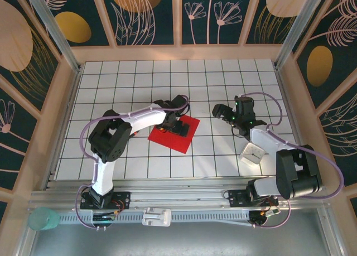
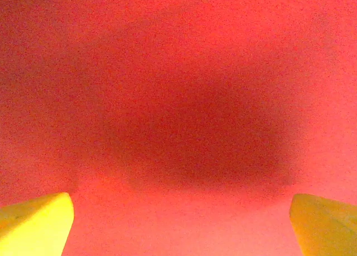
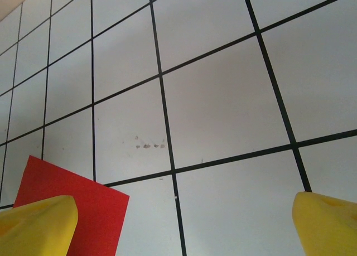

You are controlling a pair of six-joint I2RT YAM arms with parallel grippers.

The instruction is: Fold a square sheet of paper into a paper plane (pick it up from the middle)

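Now | square sheet of paper (image 1: pixel 177 141) flat, skewed to grid | left claw (image 1: pixel 179 126) spread over it | right claw (image 1: pixel 219 111) released

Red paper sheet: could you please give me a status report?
Left hand open, low over the red sheet. Right hand open, over bare grid beside it. Sheet flat, unfolded. Nothing blocking.

left hand (image 1: pixel 179 126) over paper (image 1: pixel 179 143), right hand (image 1: pixel 221 112) rightward

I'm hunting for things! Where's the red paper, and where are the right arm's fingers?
square sheet of paper (image 1: pixel 177 143), top view, bare near part.
right fingers (image 3: pixel 39 225), right wrist view, the yellow one at lower left.
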